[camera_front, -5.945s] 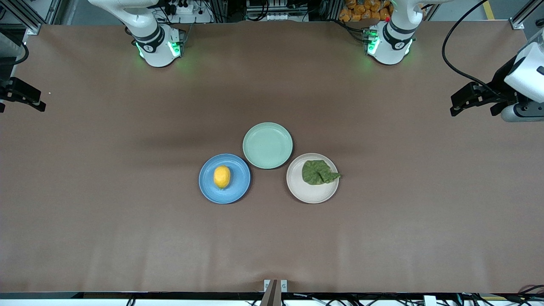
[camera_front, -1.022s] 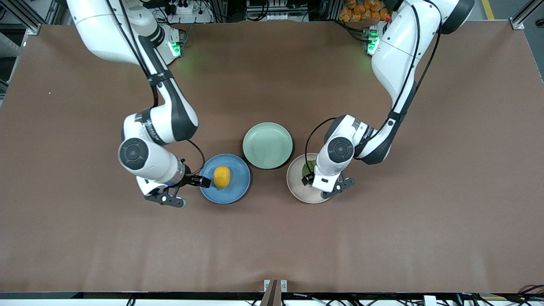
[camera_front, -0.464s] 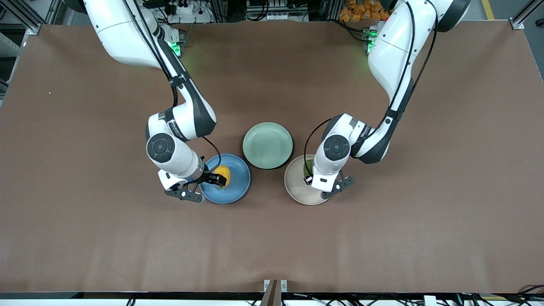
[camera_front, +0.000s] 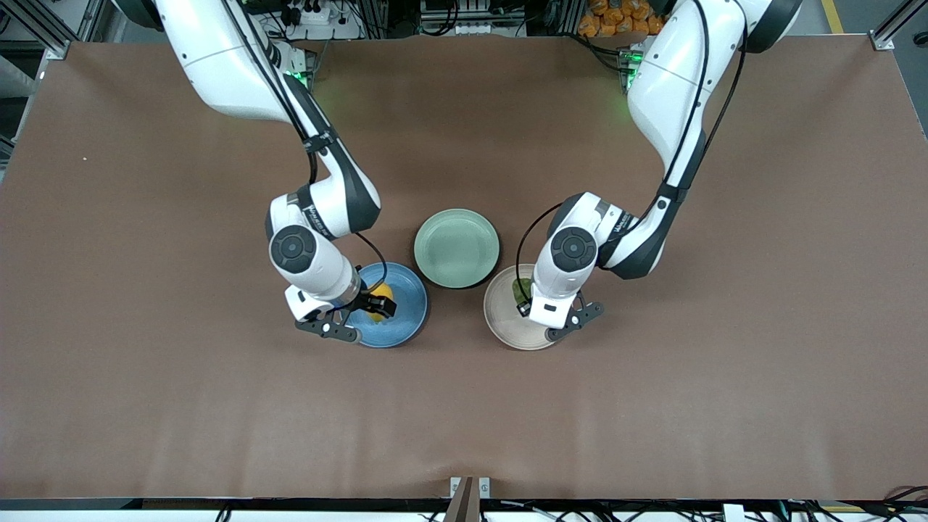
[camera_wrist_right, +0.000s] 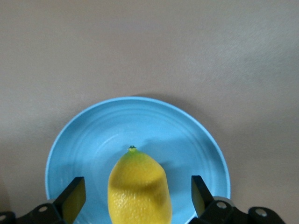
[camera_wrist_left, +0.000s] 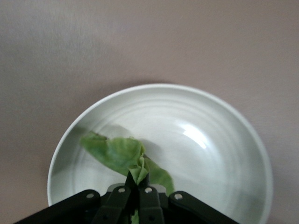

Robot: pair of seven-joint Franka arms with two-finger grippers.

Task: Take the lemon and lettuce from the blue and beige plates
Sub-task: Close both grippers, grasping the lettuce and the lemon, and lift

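Both arms reach down over the brown worktop point(camera_front: 145, 362). My left gripper point(camera_wrist_left: 134, 189) is low over the beige plate point(camera_wrist_left: 224, 154), fingers pressed together and pinching a fold of the lettuce point(camera_wrist_left: 117, 151), which lies on that plate. My right gripper point(camera_wrist_right: 135, 198) is down at the blue plate point(camera_wrist_right: 187, 135), fingers spread either side of the lemon point(camera_wrist_right: 138, 186), which rests on it. A mint-green plate point(camera_front: 457, 248) sits between the arms, farther from the front camera than the other two.

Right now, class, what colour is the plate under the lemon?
Blue: the plate under the lemon shows best in the right wrist view.
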